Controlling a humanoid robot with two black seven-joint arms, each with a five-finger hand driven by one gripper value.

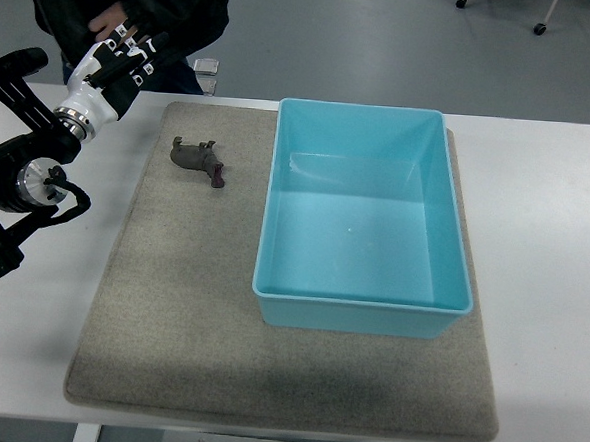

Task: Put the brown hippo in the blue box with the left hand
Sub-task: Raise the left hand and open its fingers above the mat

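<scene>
Overhead, the white counter [554, 247] carries a grey felt mat [169, 314] that covers most of its middle, leaving bare strips along the left and right edges. The brown hippo [197, 159] lies on the mat toward the counter's far-left corner, near the mat's far edge, with open mat on every side of it. The blue box [360, 310] sits on the right half of the mat, its far wall close to the counter's far edge and its right wall just inside the mat's right border; the box holds nothing. A clear band of mat separates the hippo from the box's left wall, and the near third or so of the mat in front of both is unoccupied.

The left hand [114, 65] hangs over the counter's far-left corner, off the mat and apart from the hippo, its fingers [135, 51] loosely spread and holding nothing. Its dark arm runs back along the counter's left edge. Just beyond that corner stands a person in a dark jacket [138, 6], a hand [112, 19] showing right behind the robot's fingers.
</scene>
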